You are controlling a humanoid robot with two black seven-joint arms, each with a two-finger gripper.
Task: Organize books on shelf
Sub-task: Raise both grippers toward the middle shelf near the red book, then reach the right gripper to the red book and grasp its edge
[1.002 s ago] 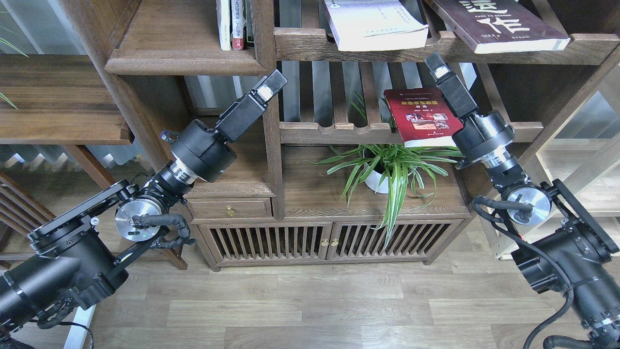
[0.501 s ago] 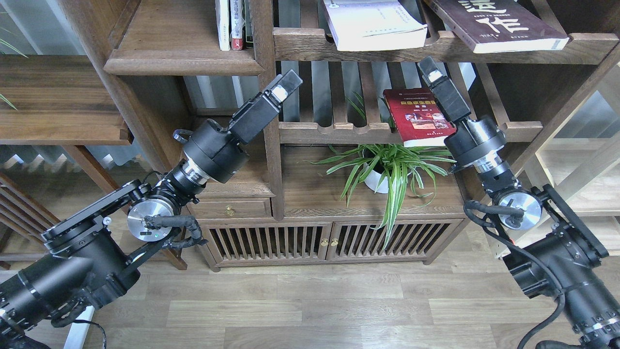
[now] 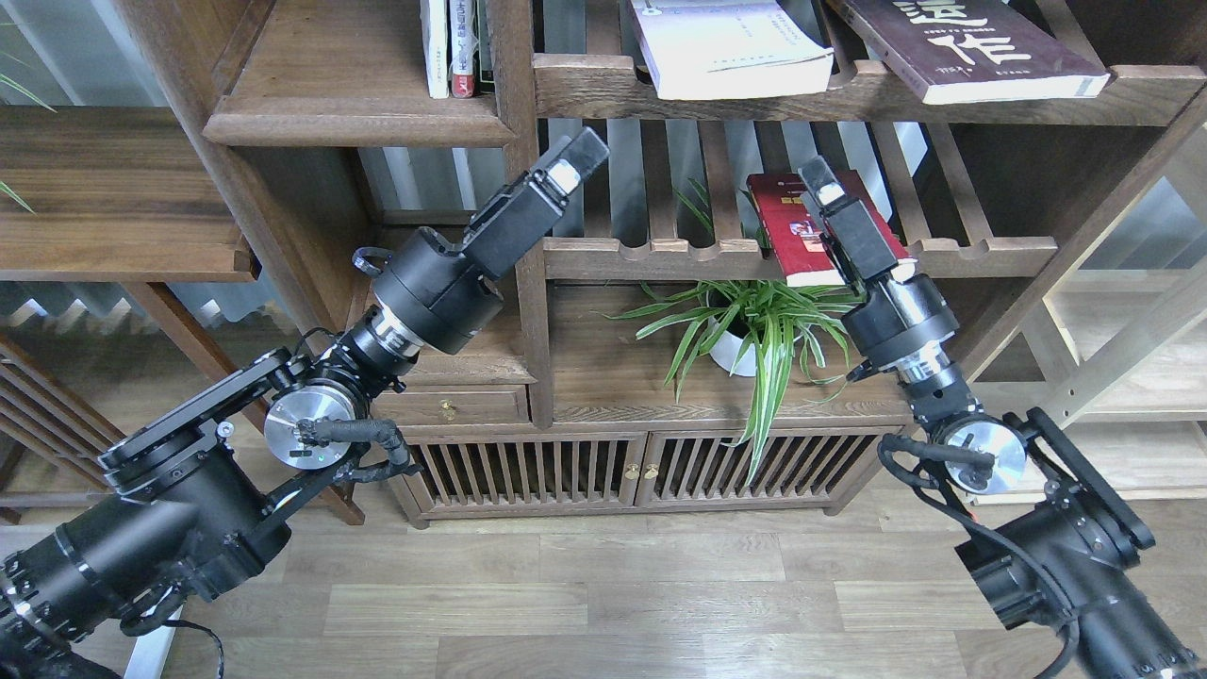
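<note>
The dark walnut shelf (image 3: 358,118) fills the head view. A red book (image 3: 785,231) with small cover photos leans on the lower slatted rack (image 3: 660,253). A pale white book (image 3: 726,47) and a dark brown book (image 3: 962,42) with white characters lie on the upper rack. My right gripper (image 3: 817,181) points up in front of the red book's right part, hiding it; its fingers cannot be told apart. My left gripper (image 3: 583,156) points up-right in front of the shelf's upright post, left of the rack; its fingers cannot be told apart either.
A potted spider plant (image 3: 754,325) stands on the board under the rack. Several upright books (image 3: 457,47) stand at top centre. A brass-knobbed drawer (image 3: 448,407) and slatted doors (image 3: 528,470) sit below. Pale-wood frame shelving (image 3: 1113,330) stands at the right.
My right gripper has moved left and now overlaps the red book. My left gripper has moved up and to the right toward the rack. The books have not moved.
</note>
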